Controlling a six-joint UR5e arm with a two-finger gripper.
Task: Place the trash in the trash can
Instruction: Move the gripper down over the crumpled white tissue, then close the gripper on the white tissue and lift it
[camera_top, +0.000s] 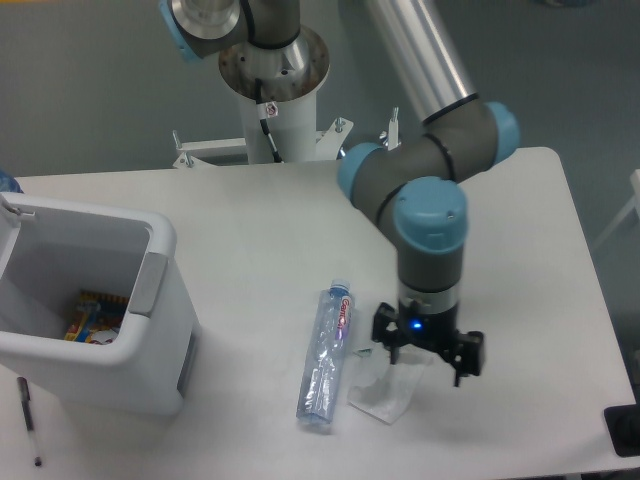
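Note:
A crushed clear plastic bottle (325, 358) with a blue cap and red-white label lies on the white table, cap pointing toward the back of the table. Just right of it lies a crumpled whitish wrapper (380, 395). My gripper (426, 362) hangs directly over the wrapper's right part, fingers spread open, one fingertip (392, 352) on the left and one on the right, nothing held between them. The large white trash can (160, 300) stands at the left edge of the table, far from the gripper, with some colourful packaging on its floor.
A thin black pen (30, 420) lies on the table in front of the trash can. The robot's base column (275, 90) rises at the back of the table (540, 230). A dark object (625, 428) sits at the far right edge.

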